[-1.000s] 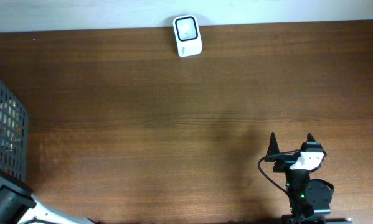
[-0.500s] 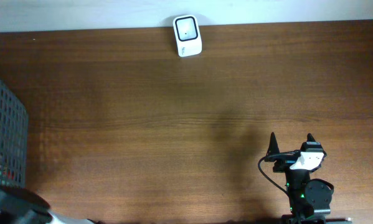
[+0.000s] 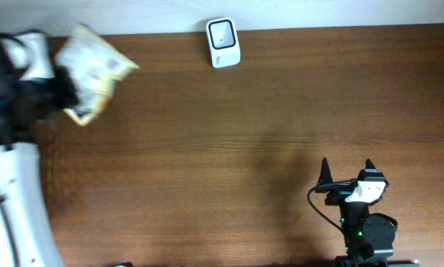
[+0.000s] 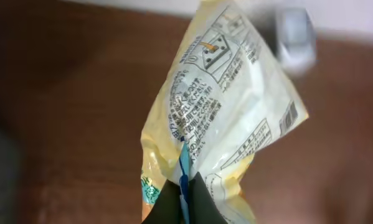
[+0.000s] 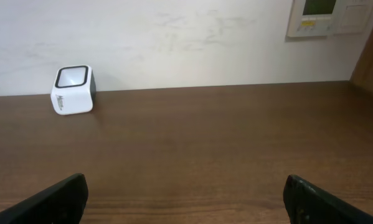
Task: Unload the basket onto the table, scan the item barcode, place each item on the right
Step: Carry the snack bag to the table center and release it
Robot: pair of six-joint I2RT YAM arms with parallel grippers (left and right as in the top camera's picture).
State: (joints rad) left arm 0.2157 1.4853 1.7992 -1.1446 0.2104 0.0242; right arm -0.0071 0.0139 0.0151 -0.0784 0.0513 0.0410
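While the left gripper [image 4: 183, 198] is clamped on one edge of the bag [image 4: 230, 118], the yellow packet is held up over the far left of the table [image 3: 244, 133], printed side to the wrist camera, well left of the white scanner [image 3: 223, 42] by the wall. The right gripper [image 3: 346, 172] stands wide and holds nothing, at the near right edge.

Packet [image 4: 230, 124]: pale yellow, printed with dark text and line diagrams, a blue strip at its pinched edge and a green patch. Scanner [image 3: 223, 43]: white, black-framed window. Table [image 3: 229, 163]: dark brown wood grain. Wall [image 5: 186, 37]: off-white. Right gripper [image 3: 347, 163]: black fingers.
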